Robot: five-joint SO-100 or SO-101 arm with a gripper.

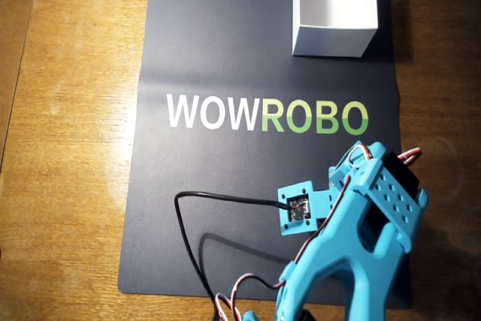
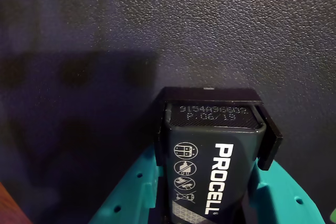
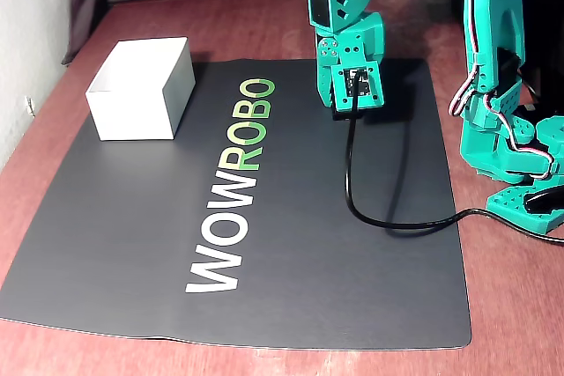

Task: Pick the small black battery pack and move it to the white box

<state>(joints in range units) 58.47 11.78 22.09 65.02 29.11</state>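
Near the right side of the dark mat (image 3: 291, 244) in the fixed view, the teal two-finger gripper (image 3: 351, 112) grips the small flat black PROCELL battery pack (image 2: 212, 166), long axis running along the fingers, well apart from the white square cardboard box (image 3: 141, 90) at far left.

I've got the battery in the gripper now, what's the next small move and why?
Probably lift a little and begin swinging toward the white box. In the wrist view the small black battery pack sits between the gripper's fingers, so the grasp looks made. In the fixed view the gripper is low over the dark mat, well apart from the box, which looks empty.
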